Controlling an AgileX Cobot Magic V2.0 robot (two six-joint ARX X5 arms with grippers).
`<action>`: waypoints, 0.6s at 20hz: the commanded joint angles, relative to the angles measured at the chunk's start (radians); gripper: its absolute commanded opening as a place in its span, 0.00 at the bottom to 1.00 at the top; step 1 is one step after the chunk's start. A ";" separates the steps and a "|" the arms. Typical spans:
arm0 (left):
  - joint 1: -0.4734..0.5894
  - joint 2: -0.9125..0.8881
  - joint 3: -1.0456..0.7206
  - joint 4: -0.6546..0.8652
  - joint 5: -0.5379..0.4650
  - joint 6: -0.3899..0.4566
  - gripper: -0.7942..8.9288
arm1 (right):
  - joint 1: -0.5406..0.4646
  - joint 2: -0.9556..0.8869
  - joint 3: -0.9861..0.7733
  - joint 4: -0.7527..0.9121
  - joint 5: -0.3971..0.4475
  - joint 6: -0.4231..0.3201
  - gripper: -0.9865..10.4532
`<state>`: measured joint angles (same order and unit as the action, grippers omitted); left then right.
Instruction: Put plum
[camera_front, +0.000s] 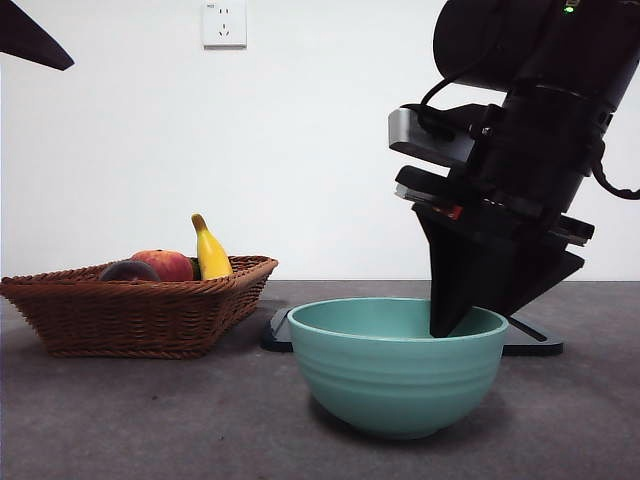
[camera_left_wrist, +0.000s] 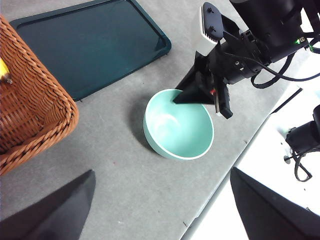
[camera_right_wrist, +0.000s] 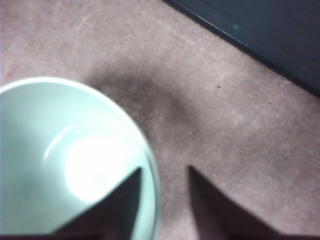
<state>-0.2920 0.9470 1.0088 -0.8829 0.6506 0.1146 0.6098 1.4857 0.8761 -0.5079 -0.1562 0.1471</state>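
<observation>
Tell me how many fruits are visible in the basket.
4, all in the wicker basket: the plum left, a red fruit beside it, then a dark green one, a banana right. More may be hidden.

plum (camera_front: 128, 271): only its top shows over the basket (camera_front: 140, 312) rim, left of frame, front view; rest hidden behind the wicker. Red fruit (camera_front: 165, 264) and banana (camera_front: 209, 252) also cut by the rim.
basket in left wrist view runs off the left edge; plum not visible there.
right gripper (camera_right_wrist: 164, 172) straddles the bowl (camera_front: 398, 365) rim; front view hides the tip of the inside jaw behind the bowl wall.
Right wrist view blurred; bowl cut by left and bottom edges.
tray (camera_front: 530, 340) mostly hidden behind the bowl and gripper.
</observation>
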 joint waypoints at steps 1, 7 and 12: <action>-0.004 0.007 0.019 0.008 0.002 0.013 0.52 | 0.010 0.006 0.007 0.004 0.002 0.010 0.26; -0.004 0.007 0.019 0.008 0.002 0.013 0.52 | 0.003 -0.124 0.024 -0.017 0.011 0.010 0.26; -0.004 0.007 0.019 0.008 0.002 0.012 0.52 | 0.000 -0.309 0.055 -0.101 -0.005 -0.006 0.26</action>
<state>-0.2924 0.9470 1.0088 -0.8829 0.6506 0.1146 0.6048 1.1683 0.9138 -0.6121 -0.1596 0.1459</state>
